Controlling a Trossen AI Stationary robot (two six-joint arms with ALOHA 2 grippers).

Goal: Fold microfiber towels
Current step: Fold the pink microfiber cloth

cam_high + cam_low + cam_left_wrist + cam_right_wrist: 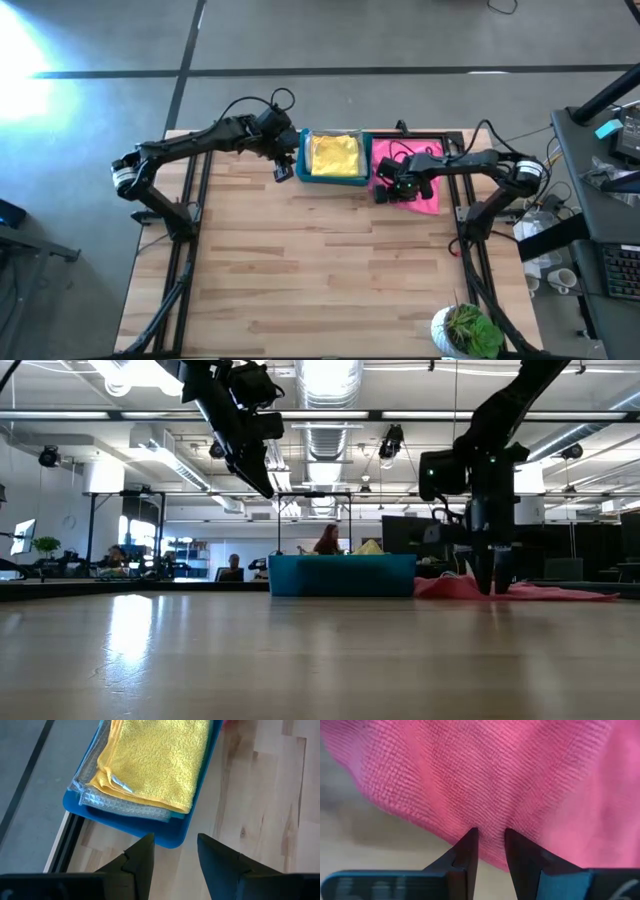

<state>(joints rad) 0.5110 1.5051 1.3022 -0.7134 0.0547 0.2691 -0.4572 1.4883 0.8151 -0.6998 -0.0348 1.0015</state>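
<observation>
down at the table, the right gripper (490, 840) has its tips pressed into the pink towel (485, 775). jaws stand a narrow slot apart, and a ridge of pink cloth sits in that slot, pinched between the two dark fingers (466, 855). from the low view the same gripper (492, 582) hangs straight down, tips buried in the pink towel's (520, 590) rumpled edge on the wooden table (300, 650). from above, the right gripper (392, 188) sits over the towel's (428, 192) near-left part, beside the blue bin (303, 165).

left gripper (174, 852) is up in the air, holding nothing. jaws parted a moderate gap, bare wood showing between them. just ahead of the tips lies a corner of the blue bin (165, 836), and farther ahead, inside it, the yellow towel (155, 760) folded on top of a light grey towel (125, 807) whose edges stick out beneath it (other layers below, colours not clear). low view confirms the left gripper (262, 482) well clear of the tabletop, tilted, to the side of the bin (340, 575). high view puts it (283, 170) just outside the bin's left wall, with the yellow towel (335, 155) filling the bin.
</observation>
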